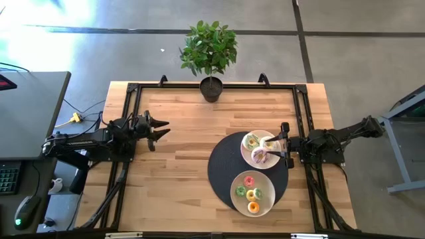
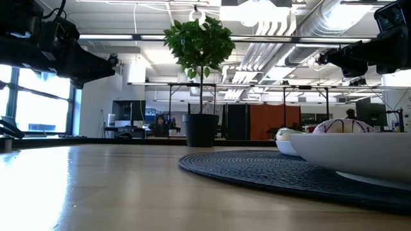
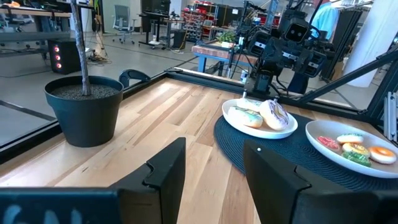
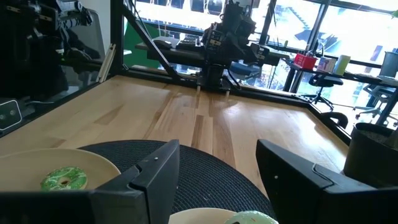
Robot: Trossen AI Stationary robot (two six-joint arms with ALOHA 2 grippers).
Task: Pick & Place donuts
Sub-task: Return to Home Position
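All the donuts sit on two white plates on the dark round mat (image 1: 222, 167), right side of the table (image 1: 172, 179): small donuts (image 1: 252, 192) on one plate (image 1: 238, 199), bigger frosted donuts (image 1: 259, 151) on the plate (image 1: 247, 159) nearer the plant (image 1: 209, 50). Right claw (image 1: 286, 144) is spread wide and empty just beside that plate, left claw (image 1: 161, 129) also spread with nothing in it, well apart on the other side

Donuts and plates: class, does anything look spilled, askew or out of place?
Nothing stands out. The donuts lie inside the upper plate and lower plate, both flat on the dark mat. The right claw hangs open over the upper plate's rim; the left claw hangs open across the table.
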